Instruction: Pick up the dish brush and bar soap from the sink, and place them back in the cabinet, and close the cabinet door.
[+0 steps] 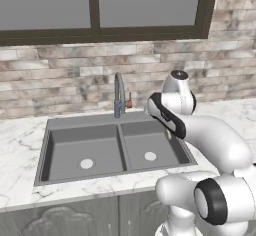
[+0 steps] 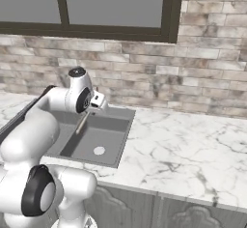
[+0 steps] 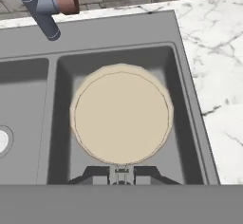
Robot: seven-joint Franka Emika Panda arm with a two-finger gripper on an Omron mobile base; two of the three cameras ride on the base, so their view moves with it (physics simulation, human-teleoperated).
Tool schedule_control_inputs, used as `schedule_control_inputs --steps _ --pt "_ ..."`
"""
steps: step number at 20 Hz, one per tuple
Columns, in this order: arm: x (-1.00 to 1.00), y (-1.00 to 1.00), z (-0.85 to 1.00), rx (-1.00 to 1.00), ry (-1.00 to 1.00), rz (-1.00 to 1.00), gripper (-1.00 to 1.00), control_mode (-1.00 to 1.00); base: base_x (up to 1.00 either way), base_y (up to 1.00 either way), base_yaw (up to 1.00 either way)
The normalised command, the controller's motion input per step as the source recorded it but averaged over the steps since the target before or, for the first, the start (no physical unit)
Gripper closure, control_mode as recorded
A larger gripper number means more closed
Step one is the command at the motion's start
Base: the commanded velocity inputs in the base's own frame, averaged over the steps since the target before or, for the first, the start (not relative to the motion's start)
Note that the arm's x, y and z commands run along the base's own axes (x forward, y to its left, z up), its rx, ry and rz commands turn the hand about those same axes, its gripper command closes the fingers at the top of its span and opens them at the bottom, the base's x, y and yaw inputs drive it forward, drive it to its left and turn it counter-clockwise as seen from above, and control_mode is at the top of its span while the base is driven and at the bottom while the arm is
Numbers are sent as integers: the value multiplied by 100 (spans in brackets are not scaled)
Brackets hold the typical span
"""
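The end effector (image 3: 121, 174) is clenched on the dish brush (image 3: 121, 115), held above the sink's (image 3: 114, 33) right basin.

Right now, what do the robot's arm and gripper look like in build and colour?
The arm is glossy white, built of rounded, bulbous segments with black bands and round black caps at the joints. No cables or markings are visible. The gripper is small, with a white body and two short dark finger tips.

Gripper (image 2: 92, 107) clamped on dish brush (image 2: 82, 123) above sink (image 2: 123, 134).
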Motion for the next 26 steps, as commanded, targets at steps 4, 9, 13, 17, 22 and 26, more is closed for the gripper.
schedule_control_inputs --steps 4,9,13,17,22,26 --pt "-37 0 63 0 1 0 100 -100 0 0 0" --pt "-36 0 59 0 1 0 100 -100 0 0 0" --pt "-29 -1 55 0 0 0 100 -100 0 0 0" --pt "-22 -2 45 0 0 1 100 -100 0 0 0" --pt "-18 -1 36 0 0 3 100 -100 0 0 0" --pt "-29 0 22 0 0 4 100 -100 0 0 0"
